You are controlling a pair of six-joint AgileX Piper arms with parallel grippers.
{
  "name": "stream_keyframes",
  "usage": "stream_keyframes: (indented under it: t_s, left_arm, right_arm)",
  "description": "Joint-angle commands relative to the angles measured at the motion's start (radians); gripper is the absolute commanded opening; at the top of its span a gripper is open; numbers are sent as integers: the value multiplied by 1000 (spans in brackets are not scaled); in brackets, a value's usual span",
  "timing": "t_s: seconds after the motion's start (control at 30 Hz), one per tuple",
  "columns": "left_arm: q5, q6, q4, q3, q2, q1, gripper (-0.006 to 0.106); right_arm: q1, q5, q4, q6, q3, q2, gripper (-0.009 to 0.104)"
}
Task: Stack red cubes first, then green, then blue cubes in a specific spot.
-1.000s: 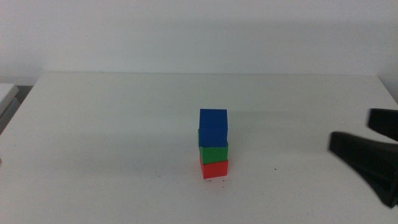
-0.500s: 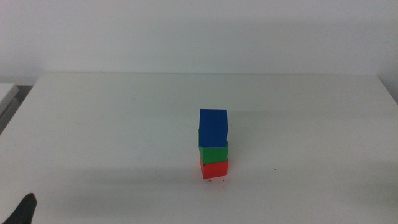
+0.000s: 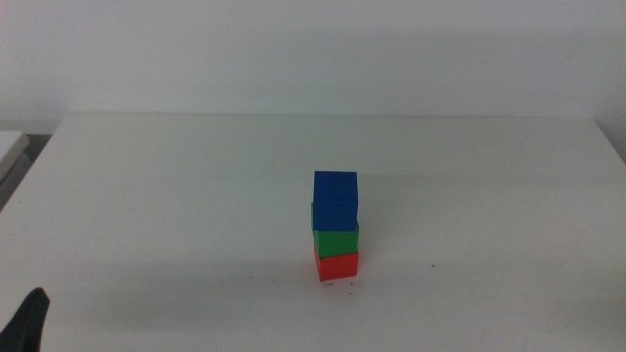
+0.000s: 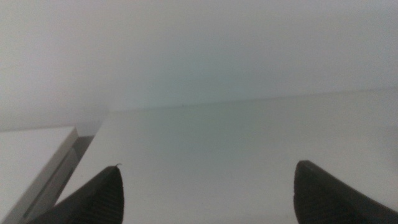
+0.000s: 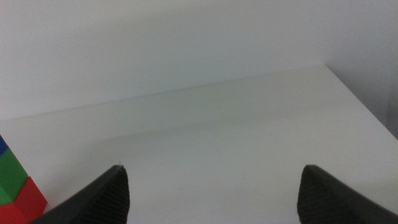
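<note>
We saw the right gripper (image 5: 208,190), at the table's right edge 1 s earlier, leave the middle view entirely. The left gripper (image 3: 27,323) appeared 0.5 s ago at the bottom-left corner and shifted slightly left since.

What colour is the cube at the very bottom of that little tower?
Bright red: the red cube sits under the green one, clearest in the middle view.

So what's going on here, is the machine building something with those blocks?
Nothing is being handled right now. The tower stands finished: red cube at the bottom, green on it, blue on top. Both pincers are open and empty; the left pincer waits near the table's front left corner, and the right pincer is well to the right of the tower.
</note>
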Motion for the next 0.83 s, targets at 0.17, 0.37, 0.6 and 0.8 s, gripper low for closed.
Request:
stream_keyframes:
  t_s: [0.17,0.37,0.6,0.8]
  left_arm:
    - [-47,-2,2,0,-4,0,94]
    - [-47,-2,2,0,-4,0,94]
    - [-47,-2,2,0,-4,0,94]
    - [-47,-2,2,0,-4,0,94]
  right_arm:
    - [-9,-26,1,-3,4,-4,91]
    - [-9,-60,1,-84,4,-4,91]
    - [-9,-261,22,-303,4,-4,91]
    - [-9,-257,22,-286,4,-4,91]
